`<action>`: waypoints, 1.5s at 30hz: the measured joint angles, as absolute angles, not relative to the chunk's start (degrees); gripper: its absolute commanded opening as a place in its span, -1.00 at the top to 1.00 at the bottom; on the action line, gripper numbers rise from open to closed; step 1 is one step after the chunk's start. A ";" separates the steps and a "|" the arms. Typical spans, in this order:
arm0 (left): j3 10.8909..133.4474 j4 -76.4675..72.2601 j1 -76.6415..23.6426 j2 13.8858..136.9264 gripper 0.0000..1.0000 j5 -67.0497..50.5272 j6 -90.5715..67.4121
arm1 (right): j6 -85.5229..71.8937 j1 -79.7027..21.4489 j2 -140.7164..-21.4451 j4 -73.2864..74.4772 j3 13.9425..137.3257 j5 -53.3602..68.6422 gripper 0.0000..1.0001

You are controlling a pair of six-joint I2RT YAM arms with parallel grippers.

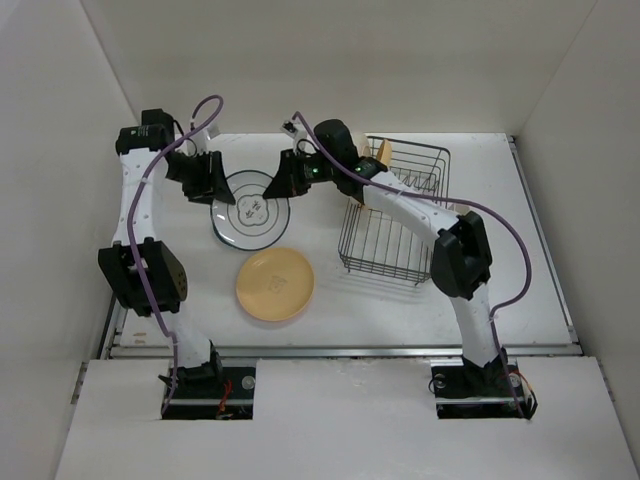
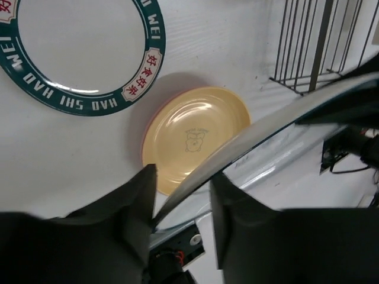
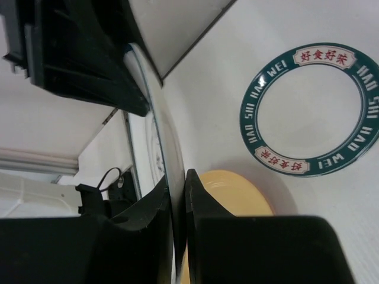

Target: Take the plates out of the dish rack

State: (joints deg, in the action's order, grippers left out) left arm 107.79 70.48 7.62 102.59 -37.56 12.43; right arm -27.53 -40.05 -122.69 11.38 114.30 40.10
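The white plate with dark rings [image 1: 250,210] hangs level above the table between both arms. My right gripper [image 1: 283,185] is shut on its right rim; in the right wrist view the fingers [image 3: 198,201] pinch the thin edge [image 3: 159,124]. My left gripper [image 1: 215,195] stands open around the opposite rim, with the plate's grey edge [image 2: 266,130] running through the wide gap at my left gripper [image 2: 182,189]. A yellow-orange plate [image 1: 275,284] lies flat on the table, a pinkish rim [image 2: 144,139] showing beneath it. The dish rack [image 1: 395,215] stands at the right, a yellowish plate on edge in its left part.
A cream plate with a green lettered band [image 2: 83,53] lies flat on the table under the held plate. The rack's cream cup holder [image 1: 380,152] sits at its far left corner. White walls close in the table on three sides.
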 measured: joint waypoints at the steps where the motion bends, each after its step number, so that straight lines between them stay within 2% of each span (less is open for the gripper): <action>1: 107.77 70.81 7.53 102.59 0.76 -37.45 13.67 | -27.38 -39.97 -122.93 11.44 114.30 40.10 1.00; 2: 107.68 71.61 7.66 102.59 1.00 -38.30 14.70 | -27.22 -39.57 -123.15 11.53 114.30 40.45 1.00; 7: 107.63 73.32 7.88 102.56 1.00 -43.38 18.68 | -27.83 -37.43 -124.07 10.66 114.30 44.42 1.00; 8: 107.63 73.30 7.92 102.56 1.00 -43.29 18.65 | -27.86 -37.50 -124.07 10.57 114.30 44.42 0.93; 10: 107.63 73.56 8.27 102.56 1.00 -43.07 18.63 | -27.90 -37.78 -124.07 10.50 114.30 44.18 0.52; 11: 107.63 73.60 8.32 102.56 1.00 -43.16 18.44 | -27.94 -37.89 -124.07 10.68 114.34 43.90 -0.05; 12: 107.63 73.58 8.32 102.56 1.00 -43.11 18.06 | -28.32 -38.04 -124.07 11.09 114.56 42.72 -0.25; 15: 107.74 73.12 8.23 102.48 1.00 -42.00 14.92 | -27.90 -38.79 -124.11 12.53 115.98 39.42 -0.47; 18: 107.96 72.90 9.47 102.48 1.00 -42.13 11.94 | -27.16 -39.42 -124.07 14.17 117.82 34.22 -0.58; 20: 108.03 71.96 10.79 102.48 1.00 -41.67 10.22 | -26.17 -39.68 -123.52 15.73 118.28 28.95 -0.58; 25: 108.03 66.52 13.65 104.77 1.00 -37.08 5.06 | -24.86 -39.79 -120.09 23.64 120.46 9.98 -0.62; 30: 110.39 63.02 13.98 114.54 1.00 -33.26 1.56 | -22.63 -39.59 -114.39 28.93 122.02 -5.10 -0.62; 35: 111.85 60.62 13.82 124.51 1.00 -31.53 0.08 | -21.30 -39.44 -107.26 31.57 119.81 -15.94 -0.70; 38: 111.90 60.90 13.87 126.48 0.99 -31.64 -0.34 | -22.35 -38.81 -103.90 34.50 118.41 -22.50 -0.78; 40: 111.98 60.99 13.72 126.45 0.92 -31.05 -0.34 | -23.64 -37.39 -101.97 36.64 116.62 -26.17 -0.80; 45: 112.29 61.17 12.62 126.41 0.73 -26.96 -0.25 | -25.91 -23.20 -99.24 40.64 110.48 -27.79 -0.76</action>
State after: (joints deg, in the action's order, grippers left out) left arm 112.29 61.17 12.62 126.41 -26.96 -0.25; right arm -25.91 -23.20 -99.24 40.64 110.48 -27.79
